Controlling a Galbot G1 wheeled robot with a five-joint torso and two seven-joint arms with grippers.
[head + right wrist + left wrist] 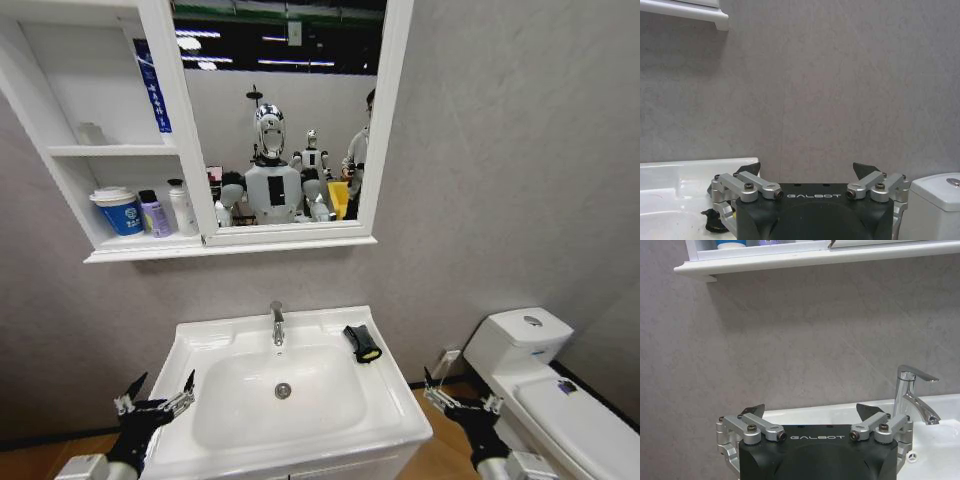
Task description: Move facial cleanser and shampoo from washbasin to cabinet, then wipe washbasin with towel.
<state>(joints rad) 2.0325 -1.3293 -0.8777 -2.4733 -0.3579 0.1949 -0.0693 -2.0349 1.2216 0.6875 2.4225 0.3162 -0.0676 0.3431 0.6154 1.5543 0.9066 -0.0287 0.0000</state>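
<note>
From the head camera I see the white washbasin [395,400] with a folded black towel [361,342], yellow-green at one end, right of the tap [277,323]. Bottles [169,210] stand in the cabinet [120,150]. Both wrist views: left gripper [810,412] and right gripper [806,170] spread wide, empty.

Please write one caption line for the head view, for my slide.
Both grippers, left and right, wait open beside the washbasin; towel lies on its rim, bottles in the cabinet.

Towel [362,343] on washbasin [400,405], right of tap [277,323]
</note>
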